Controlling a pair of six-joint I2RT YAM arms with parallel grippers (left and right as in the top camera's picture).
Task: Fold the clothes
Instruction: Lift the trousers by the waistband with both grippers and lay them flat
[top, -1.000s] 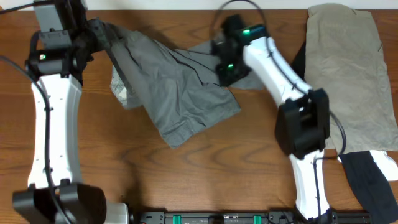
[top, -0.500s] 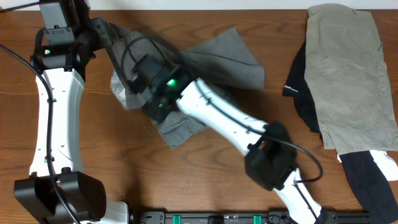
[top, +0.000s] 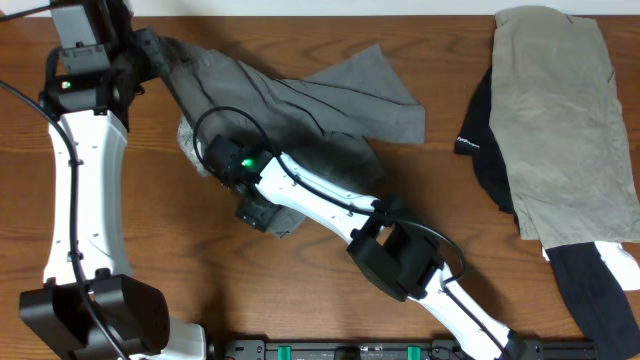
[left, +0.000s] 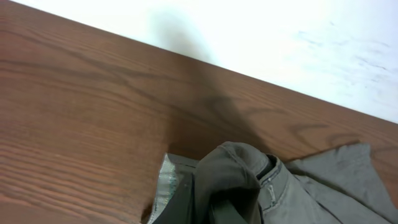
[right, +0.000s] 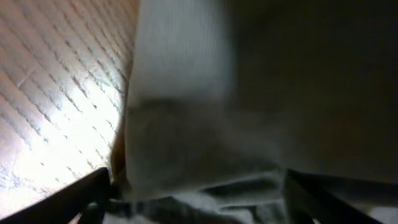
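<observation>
1. Mid-grey wrinkled woven cotton shorts: a bunched fold at the waist end is pinched between the closed fingers of the left gripper. In the left wrist view the cloth humps up over the tips. My reading is that this grip anchors the garment while the other arm works.
2. Right gripper: its fingers are spread wide, a dark tip at each lower corner of its wrist view. Grey cloth and a pale strip lie between them, unclamped, with bare wood to one side.
3. Seen from overhead, this gripper is low at the shorts' left edge, just beside the pale speckled waistband lining. It is likely lining up to take that edge for a fold.
4. The shorts lie on the far left-centre of the brown wooden table. They run from the left gripper diagonally inward, with one leg reaching toward the far middle and a crumpled lobe pointing at the near side.
5. The right forearm lies across the cloth, so moving it could drag wrinkles.
6. Edges: the far table edge is just behind the left gripper, with a white surface beyond, so there is little room that way.
7. Open wood lies nearside of the shorts and to their right.
8. Well apart on the right, a khaki-beige garment lies over a black garment with white lettering.
</observation>
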